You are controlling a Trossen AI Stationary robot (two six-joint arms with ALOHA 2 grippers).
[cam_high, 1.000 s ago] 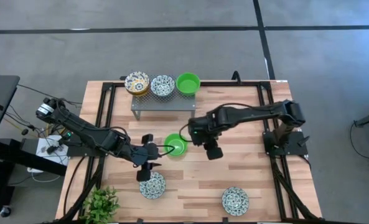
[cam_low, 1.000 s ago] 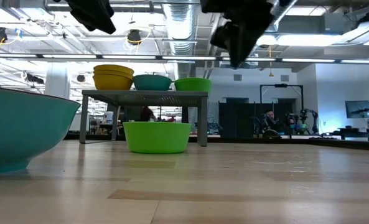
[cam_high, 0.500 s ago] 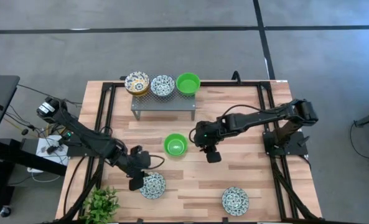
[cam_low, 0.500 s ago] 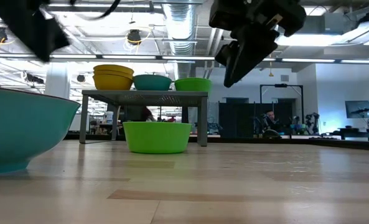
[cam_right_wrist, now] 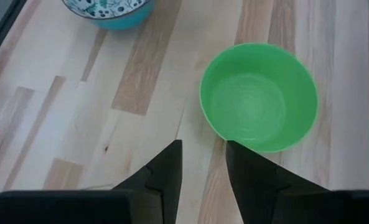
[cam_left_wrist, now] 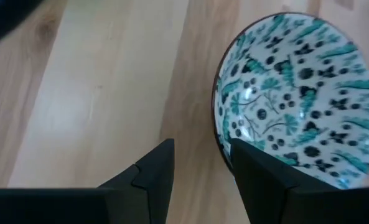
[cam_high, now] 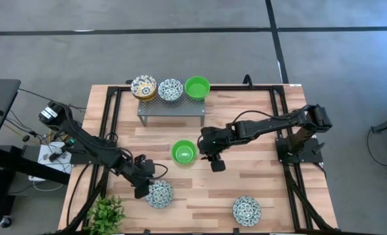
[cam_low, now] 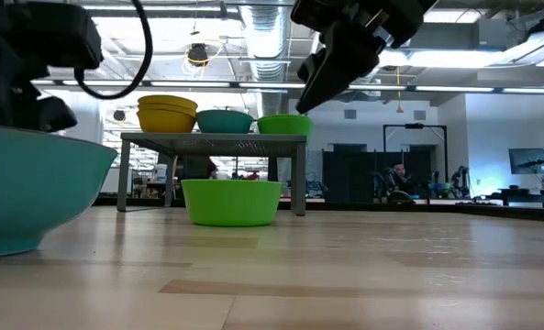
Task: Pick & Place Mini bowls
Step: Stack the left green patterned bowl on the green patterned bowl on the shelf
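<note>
The left gripper (cam_left_wrist: 200, 171) hovers with jaws open at the rim of a blue-and-white bowl (cam_high: 160, 194) near the desk (cam_high: 245, 176) front. The right gripper (cam_right_wrist: 203, 168), jaws open and empty, hangs just beside a green bowl (cam_high: 184, 152) mid-desk.

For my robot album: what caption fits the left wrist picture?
Open left gripper beside the blue-and-white patterned bowl on the wooden table.
</note>
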